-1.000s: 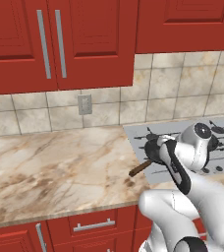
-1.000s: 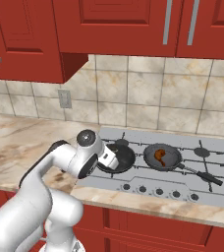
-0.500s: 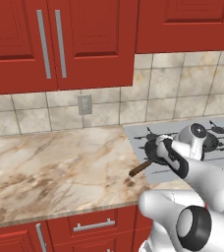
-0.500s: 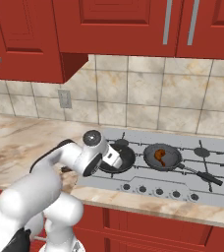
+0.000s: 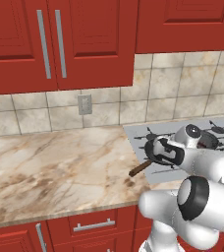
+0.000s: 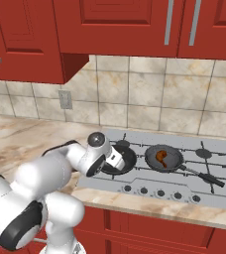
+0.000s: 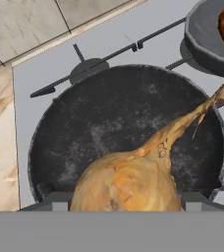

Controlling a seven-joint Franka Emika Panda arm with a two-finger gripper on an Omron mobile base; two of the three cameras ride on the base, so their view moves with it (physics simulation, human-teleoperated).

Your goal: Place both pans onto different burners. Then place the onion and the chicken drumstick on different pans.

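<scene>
Where marble counter (image 5: 50, 167) meets silver cooktop (image 6: 219, 196), red cabinets (image 5: 60, 39) above, end effector (image 7: 119, 204) clamped on onion (image 7: 133, 179).

The white arm rises from the base, bends at a dark-jointed elbow and reaches forward and low, its wrist turned so the hand points downward. In the left base view the pincer (image 5: 159, 149) is hidden behind the arm and wrist. In the right base view the pincer (image 6: 119, 159) shows beyond the round wrist joint. In the hand view the jaws stand wide, clasping the onion (image 7: 133, 179) between them.
</scene>
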